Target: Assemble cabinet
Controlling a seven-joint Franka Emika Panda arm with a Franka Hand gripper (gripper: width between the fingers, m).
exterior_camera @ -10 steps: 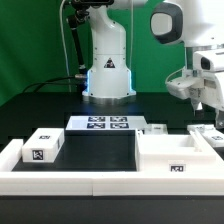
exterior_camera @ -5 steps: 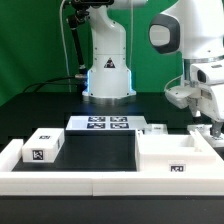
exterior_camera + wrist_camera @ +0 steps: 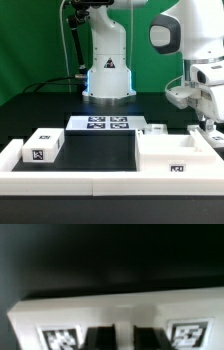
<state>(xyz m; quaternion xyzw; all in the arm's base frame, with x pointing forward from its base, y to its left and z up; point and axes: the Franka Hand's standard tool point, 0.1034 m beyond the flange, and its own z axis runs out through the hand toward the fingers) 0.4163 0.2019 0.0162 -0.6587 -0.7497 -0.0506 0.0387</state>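
Exterior view: the cabinet's large white box body (image 3: 175,155) is seen on the table (image 3: 100,158), toward the exterior view's right. It is judged light, stiff and slippery, best gripped by a wall. The fingers (image 3: 204,121) are held just behind it; they are partly open and closing.

Glossy white rounded arm (image 3: 195,25), grey joint cap (image 3: 162,35), blue-lit base (image 3: 107,72), black cables (image 3: 66,40).

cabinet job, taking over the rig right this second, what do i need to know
The gripper is low at the exterior view's right, over a small white tagged plastic part; it is partly open and closing.
The large white plastic box body lies at the front right in the exterior view, and the small white plastic box at the front left.
Done: nothing visibly joined.
Left: the whole assembly.
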